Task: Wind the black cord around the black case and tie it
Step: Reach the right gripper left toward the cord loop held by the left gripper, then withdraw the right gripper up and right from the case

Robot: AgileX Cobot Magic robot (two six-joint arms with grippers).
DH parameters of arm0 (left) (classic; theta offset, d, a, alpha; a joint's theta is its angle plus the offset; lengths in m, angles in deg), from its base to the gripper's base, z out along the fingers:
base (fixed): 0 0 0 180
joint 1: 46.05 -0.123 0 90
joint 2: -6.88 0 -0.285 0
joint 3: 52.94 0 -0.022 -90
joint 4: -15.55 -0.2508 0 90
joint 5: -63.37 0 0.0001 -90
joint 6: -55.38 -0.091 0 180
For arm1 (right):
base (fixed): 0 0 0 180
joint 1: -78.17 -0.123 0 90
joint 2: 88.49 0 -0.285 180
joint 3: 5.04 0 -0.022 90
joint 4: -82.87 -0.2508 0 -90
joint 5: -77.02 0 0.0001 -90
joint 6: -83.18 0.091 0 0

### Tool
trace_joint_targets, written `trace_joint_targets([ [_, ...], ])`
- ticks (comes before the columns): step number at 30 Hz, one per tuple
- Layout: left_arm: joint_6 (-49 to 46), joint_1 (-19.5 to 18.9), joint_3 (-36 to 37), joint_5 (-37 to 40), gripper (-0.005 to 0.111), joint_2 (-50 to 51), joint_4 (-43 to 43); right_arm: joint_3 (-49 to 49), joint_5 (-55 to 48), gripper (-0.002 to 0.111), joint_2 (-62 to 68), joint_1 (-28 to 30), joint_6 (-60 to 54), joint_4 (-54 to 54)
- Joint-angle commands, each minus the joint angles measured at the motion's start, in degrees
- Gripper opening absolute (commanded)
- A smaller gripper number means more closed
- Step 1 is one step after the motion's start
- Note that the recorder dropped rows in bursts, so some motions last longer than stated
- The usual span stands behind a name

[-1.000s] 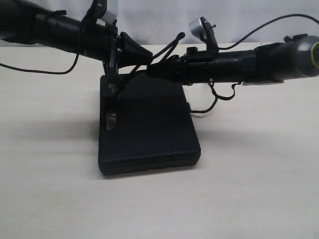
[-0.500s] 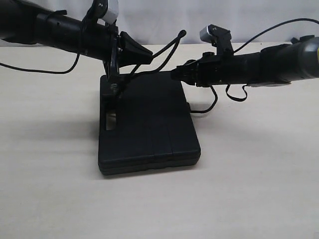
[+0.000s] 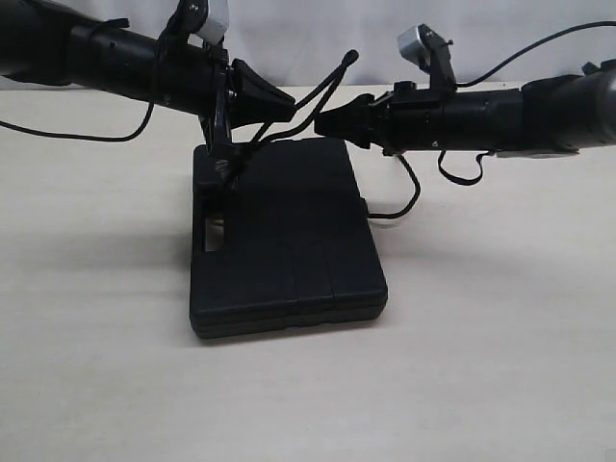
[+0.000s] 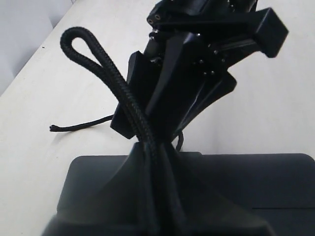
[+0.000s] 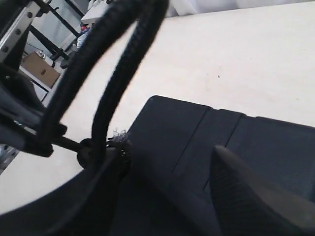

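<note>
L gripper pinches the black cord tight, its loop sticking up over the far edge of the black case, R gripper about half open just beside that loop, & the table has lots of room on each side.

I'm viewing from a raised exterior camera facing twelve o'clock, wrist cameras peering close, all sharing the black case

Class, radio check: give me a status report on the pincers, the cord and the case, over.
Left pincer shut on black cord. Right pincer open, empty. Cord loop stands over black case, between pincers. No obstruction seen.
</note>
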Motion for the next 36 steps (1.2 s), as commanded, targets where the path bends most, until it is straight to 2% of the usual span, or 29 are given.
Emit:
trace_joint_targets([
  [1,-0.1,0.0,0.1,0.2,0.0,-0.1,1.0,-0.1,-5.8,0.053,-0.5,-0.3,-0.2,-0.2],
  [6,-0.1,0.0,0.1,-0.4,0.0,-0.1,1.0,-0.1,-5.5,0.053,-0.8,-0.2,0.8,5.8],
  [8,-0.1,0.0,0.1,-0.6,0.0,-0.1,1.0,-0.1,-1.4,0.053,-1.3,-0.2,4.0,9.7],
  [11,-0.1,0.0,0.1,-0.6,0.0,-0.1,1.1,-0.1,1.6,0.053,-2.3,-0.2,6.0,8.3],
  [15,0.0,0.0,0.1,-0.5,0.0,-0.1,1.1,-0.1,-9.2,0.053,-2.4,-0.3,5.9,0.8],
  [16,0.0,0.0,0.1,-0.5,0.0,-0.1,1.1,-0.1,-8.4,0.053,-2.4,-0.4,5.8,0.5],
  [19,0.0,0.0,0.1,0.5,0.0,-0.1,1.1,-0.1,2.4,0.053,-2.4,-1.8,5.8,-0.3],
  [22,0.0,0.0,0.1,2.1,0.0,-0.1,1.1,-0.1,3.6,0.053,-2.4,-3.5,3.1,-0.3],
  [24,0.0,0.0,0.1,2.6,0.0,-0.1,1.1,-0.1,10.7,0.053,-2.2,-5.0,3.1,-0.3],
  [29,-0.6,0.0,0.1,4.2,0.0,-0.1,1.4,-0.1,20.6,0.053,-1.0,-5.3,3.1,-0.3],
  [36,0.6,0.0,0.1,-1.2,0.0,-0.1,2.0,-0.1,21.9,0.053,0.0,-5.2,1.4,-0.3],
])
